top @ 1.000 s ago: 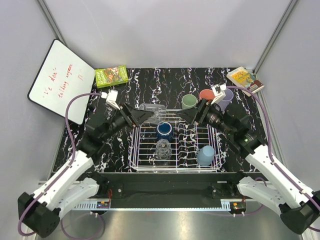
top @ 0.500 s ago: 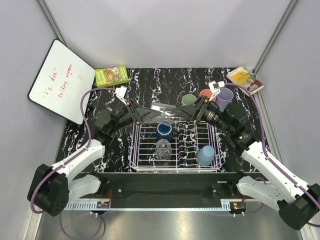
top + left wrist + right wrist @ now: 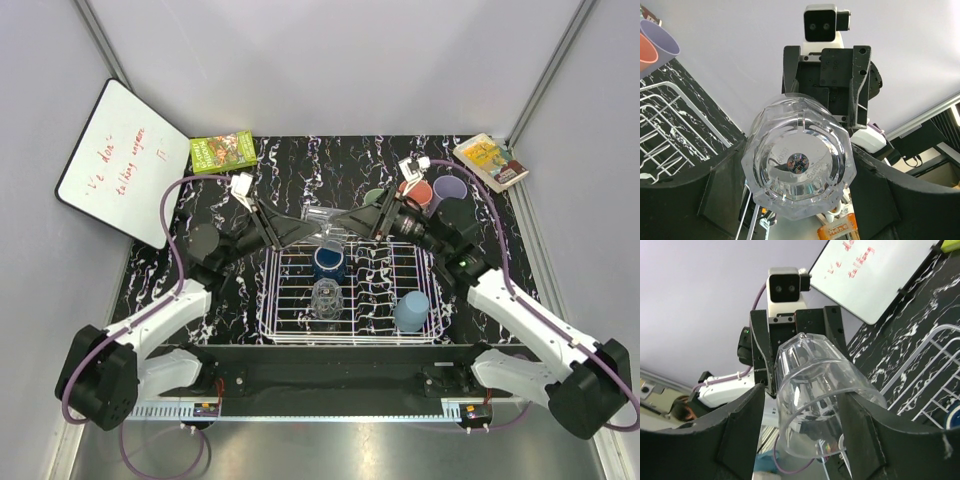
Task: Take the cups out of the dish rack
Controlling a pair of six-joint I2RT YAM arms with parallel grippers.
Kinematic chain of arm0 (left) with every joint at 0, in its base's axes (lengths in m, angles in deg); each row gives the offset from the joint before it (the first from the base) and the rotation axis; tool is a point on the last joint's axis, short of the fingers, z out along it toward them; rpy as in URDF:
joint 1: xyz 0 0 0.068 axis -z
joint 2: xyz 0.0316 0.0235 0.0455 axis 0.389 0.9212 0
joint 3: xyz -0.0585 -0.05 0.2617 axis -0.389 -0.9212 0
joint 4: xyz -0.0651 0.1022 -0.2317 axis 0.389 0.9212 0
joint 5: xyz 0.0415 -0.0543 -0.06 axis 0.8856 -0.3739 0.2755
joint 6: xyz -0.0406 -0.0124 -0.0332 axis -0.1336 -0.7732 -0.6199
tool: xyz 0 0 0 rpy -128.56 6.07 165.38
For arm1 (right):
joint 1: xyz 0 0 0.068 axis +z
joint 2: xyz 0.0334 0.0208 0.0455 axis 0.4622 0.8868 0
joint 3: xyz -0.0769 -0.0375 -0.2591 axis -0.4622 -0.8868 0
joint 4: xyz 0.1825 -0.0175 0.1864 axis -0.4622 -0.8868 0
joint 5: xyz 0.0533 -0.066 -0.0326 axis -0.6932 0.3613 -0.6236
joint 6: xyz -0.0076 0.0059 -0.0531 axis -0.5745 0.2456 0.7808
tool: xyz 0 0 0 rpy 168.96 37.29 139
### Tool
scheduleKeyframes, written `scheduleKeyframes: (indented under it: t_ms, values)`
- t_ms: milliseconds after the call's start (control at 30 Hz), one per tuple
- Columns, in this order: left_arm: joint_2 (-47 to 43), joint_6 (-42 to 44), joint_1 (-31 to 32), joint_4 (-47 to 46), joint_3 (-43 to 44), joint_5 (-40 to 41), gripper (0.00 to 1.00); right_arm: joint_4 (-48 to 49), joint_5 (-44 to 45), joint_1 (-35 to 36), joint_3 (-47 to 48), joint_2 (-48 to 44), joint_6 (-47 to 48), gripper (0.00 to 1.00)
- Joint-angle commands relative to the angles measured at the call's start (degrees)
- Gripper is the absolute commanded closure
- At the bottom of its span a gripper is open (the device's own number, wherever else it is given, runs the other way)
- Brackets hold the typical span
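We see a black table [image 3: 300, 165] with white wiggly lines, and plain pale walls [image 3: 330, 60] close around it. A whiteboard [image 3: 120, 160] leans at the left, with a green book [image 3: 223, 152] near it. Another book [image 3: 490, 158] lies in the far right corner.

The white dish rack [image 3: 350, 338] sits in the middle of the table. The left jaws pinch a clear glass [image 3: 815, 390] up in the air near the rack's far side. The right jaws are spread, one on each side of that glass.

A dark blue cup [image 3: 329, 263], a second glass [image 3: 325, 298] and a blue-grey cup [image 3: 411, 311] stand in the rack. A pink cup [image 3: 417, 192], a purple cup [image 3: 450, 190] and a green cup [image 3: 373, 198] stand on the table behind it.
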Motion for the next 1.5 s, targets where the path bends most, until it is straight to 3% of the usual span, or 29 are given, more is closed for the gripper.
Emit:
scheduleKeyframes:
  t_ms: [0,100,133,267,367,433,467,567,667,867,967,1167,1367,1467]
  values:
    - [0.78,0.38,1.91,-5.30,-1.27,-0.37,1.00,6.49,-2.60,1.40,2.28,3.05,-2.74,0.34]
    - [1.58,0.81,3.32,-5.47,-1.27,-0.28,1.00,7.63,-2.87,2.10,2.90,4.81,-3.26,0.44]
    - [1.75,0.90,3.58,-5.39,-1.35,-0.11,1.00,7.72,-2.69,2.36,3.08,4.99,-3.18,0.57]
    - [1.67,1.87,4.20,-4.25,-1.44,-0.37,1.00,7.29,-2.08,2.54,2.99,4.99,-2.83,0.93]
    - [0.88,3.44,4.20,-1.88,-1.18,-0.46,0.97,5.97,-1.29,2.54,2.73,4.11,-1.95,1.00]
    - [0.17,4.76,4.20,0.67,-0.65,-0.28,0.81,5.53,-1.11,2.54,2.55,3.32,-1.51,1.00]
    - [-0.18,5.29,4.20,1.38,-0.48,-0.37,0.60,5.18,-1.02,2.46,2.46,3.06,-1.33,1.00]
    - [-1.32,8.54,3.67,6.99,1.80,-0.81,0.18,1.85,0.03,2.54,2.99,0.86,0.95,1.00]
    - [-3.16,13.46,2.71,17.00,5.32,-0.20,0.01,-4.65,2.92,2.46,4.65,-3.09,5.25,1.00]
    - [-5.80,21.64,-0.10,38.52,12.00,5.77,0.01,-17.13,8.01,2.54,10.89,-6.97,12.20,1.00]
    - [-6.51,24.98,-0.28,48.09,14.28,12.70,0.01,-30.18,14.41,2.46,17.30,-3.64,16.06,1.00]
    - [-7.56,30.17,-0.37,63.67,15.26,23.79,0.01,-53.48,30.58,2.54,40.75,15.68,24.41,1.00]
    - [-10.98,30.26,-0.28,69.40,13.25,29.68,0.01,-61.08,41.15,2.46,59.47,35.10,29.16,1.00]
    - [-12.83,29.64,-0.28,70.55,11.57,31.71,0.01,-65.12,41.25,2.46,66.15,41.00,28.90,1.00]
